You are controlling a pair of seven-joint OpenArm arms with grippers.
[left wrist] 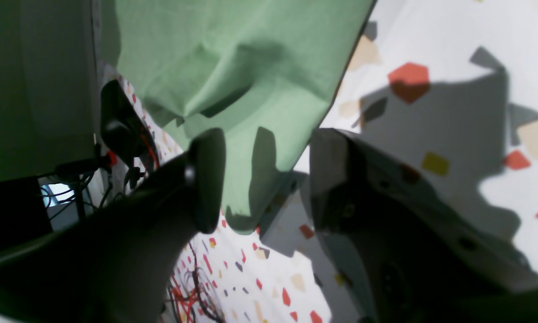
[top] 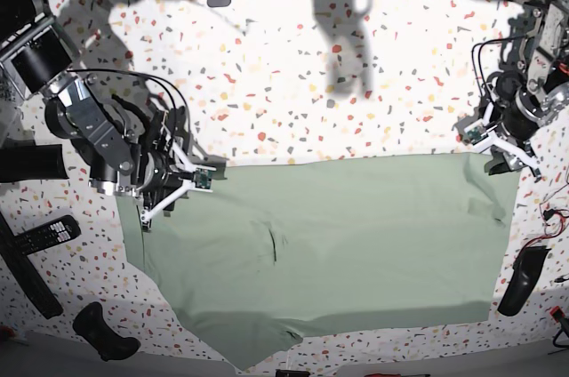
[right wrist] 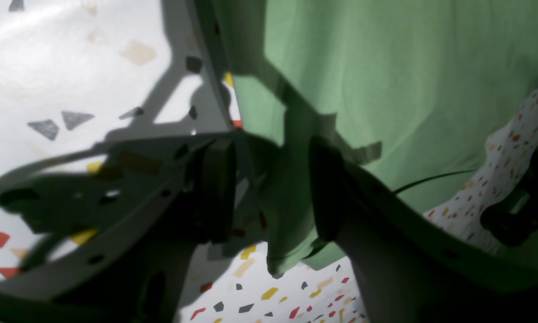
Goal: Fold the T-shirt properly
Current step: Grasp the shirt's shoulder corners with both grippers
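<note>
The pale green T-shirt [top: 338, 235] lies spread on the speckled table [top: 338, 84], roughly rectangular, with a crease near its middle. My right gripper [top: 171, 188] is at the shirt's upper left corner. In the right wrist view its jaws [right wrist: 271, 193] stand apart, and a corner of the shirt [right wrist: 286, 211] lies on the table below, seen between them. My left gripper [top: 498, 150] is at the shirt's upper right corner. In the left wrist view its jaws [left wrist: 269, 179] stand apart, with a shirt corner [left wrist: 251, 197] between them.
A black remote [top: 40, 235] and a black handle-like object [top: 102, 331] lie at the lower left. Another black object [top: 520, 281] lies by the shirt's right edge. Cables run along the far edge and the right side [top: 551, 217]. The table's front edge is just below the shirt.
</note>
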